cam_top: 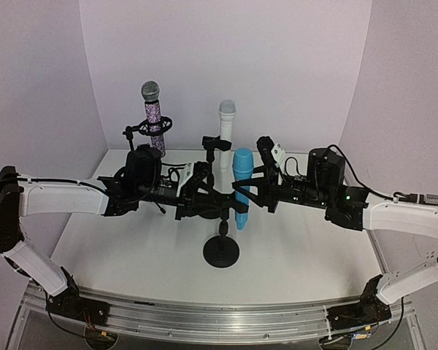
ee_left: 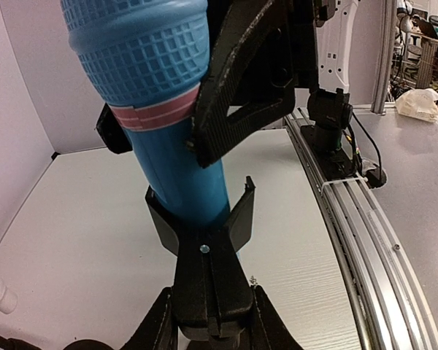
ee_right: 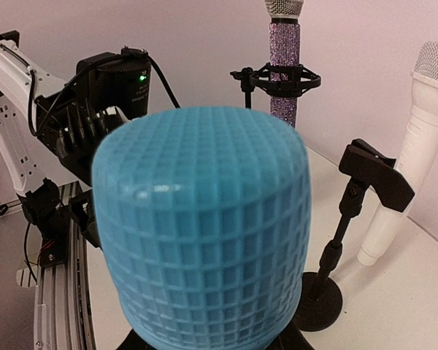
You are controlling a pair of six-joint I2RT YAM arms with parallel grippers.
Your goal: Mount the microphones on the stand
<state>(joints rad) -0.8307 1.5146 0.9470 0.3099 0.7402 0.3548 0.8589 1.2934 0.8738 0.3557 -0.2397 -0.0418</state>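
Blue microphone (ee_right: 204,233) in right hand (cam_top: 248,191), in clip (ee_left: 204,237)

Bright, soft, even light throughout.
We find diffuse light from above leaving barely a shadow on the table (cam_top: 131,248) beneath the stand (cam_top: 221,251). A small sheen sits on the light blue microphone (ee_right: 201,233), which looms slightly soft in our right wrist view. Wrist-view edges bow a little.

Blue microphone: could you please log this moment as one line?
blue microphone: body between stand clip prongs | right pincer: shut on blue microphone | left pincer: shut on stand clip | purple microphone: already mounted
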